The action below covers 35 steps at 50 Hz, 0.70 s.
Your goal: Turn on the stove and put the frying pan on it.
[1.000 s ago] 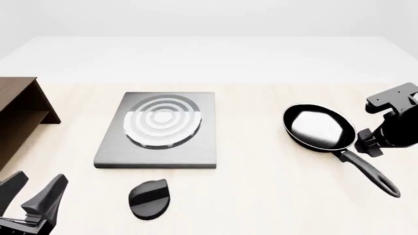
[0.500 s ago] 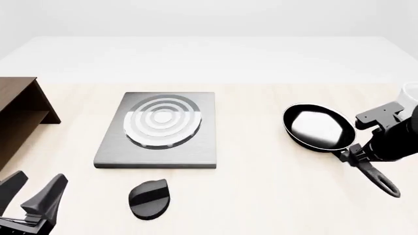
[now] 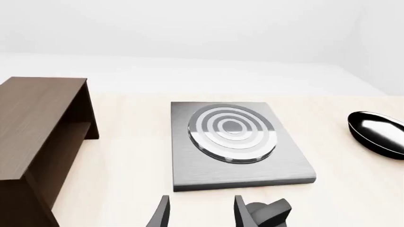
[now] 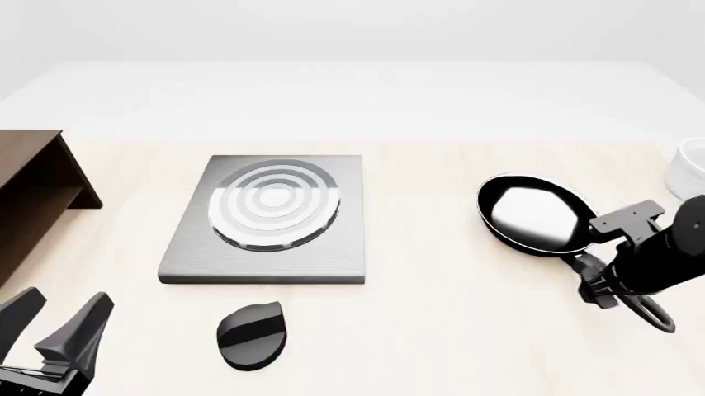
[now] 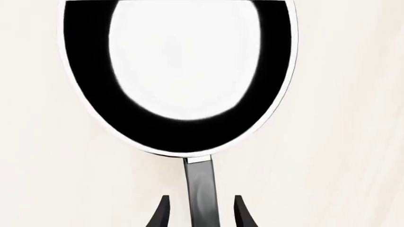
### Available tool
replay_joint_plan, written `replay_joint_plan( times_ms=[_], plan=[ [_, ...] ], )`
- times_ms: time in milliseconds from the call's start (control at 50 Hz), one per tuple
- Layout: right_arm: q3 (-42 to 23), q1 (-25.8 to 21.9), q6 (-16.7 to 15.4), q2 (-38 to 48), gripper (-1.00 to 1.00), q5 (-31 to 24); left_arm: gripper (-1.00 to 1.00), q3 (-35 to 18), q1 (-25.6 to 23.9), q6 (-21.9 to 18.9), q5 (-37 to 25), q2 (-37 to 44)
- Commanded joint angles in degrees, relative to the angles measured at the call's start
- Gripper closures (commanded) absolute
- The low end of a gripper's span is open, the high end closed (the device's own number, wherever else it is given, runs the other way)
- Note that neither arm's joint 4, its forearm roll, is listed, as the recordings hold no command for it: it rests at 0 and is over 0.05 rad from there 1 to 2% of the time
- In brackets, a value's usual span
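Note:
The stove (image 4: 264, 252) is a grey slab with a ring burner at centre-left; it also shows in the left wrist view (image 3: 233, 161). Its black oval knob (image 4: 251, 334) lies apart on the table in front of it, also seen in the left wrist view (image 3: 268, 213). The frying pan (image 4: 537, 214) sits on the table at the right, its handle (image 4: 650, 312) pointing to the near right. My right gripper (image 4: 600, 280) is open and straddles the handle (image 5: 200, 189), just in front of the pan bowl (image 5: 180, 71). My left gripper (image 4: 55, 318) is open and empty at the near left.
A brown wooden shelf (image 4: 39, 181) stands at the left edge, also in the left wrist view (image 3: 38, 127). A white bowl (image 4: 688, 169) shows at the far right edge, behind my right arm.
My right gripper has come down and nearer, from beside the pan's rim to around its handle. The white bowl has come into sight behind it. The left arm has not moved.

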State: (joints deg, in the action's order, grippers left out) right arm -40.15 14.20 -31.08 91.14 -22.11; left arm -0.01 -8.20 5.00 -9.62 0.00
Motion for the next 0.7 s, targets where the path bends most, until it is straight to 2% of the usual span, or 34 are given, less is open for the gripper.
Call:
replay_joint_plan(
  times_ms=[20,400,420,560,700],
  plan=[
    [1.28,0.95,-0.81,2.90,-1.00,2.73,-1.00,0.00,0.10,-0.14,-0.01,0.00],
    [2.21,2.13,-1.54,4.47,-1.00,4.04,-1.00,0.00,0.15,-0.13,-0.08,0.00],
    [2.27,2.19,-1.67,4.40,1.00,4.02,-1.00,0.00,0.13,-0.13,-0.07,0.00],
    [1.64,1.41,-1.07,2.59,1.00,2.29,-1.00,0.00,0.14,-0.16,-0.05,0.00],
    [0.01,-0.24,-0.28,-2.12,1.00,-2.13,-1.00,0.00,0.13,-0.22,-0.07,0.00]
  ],
)
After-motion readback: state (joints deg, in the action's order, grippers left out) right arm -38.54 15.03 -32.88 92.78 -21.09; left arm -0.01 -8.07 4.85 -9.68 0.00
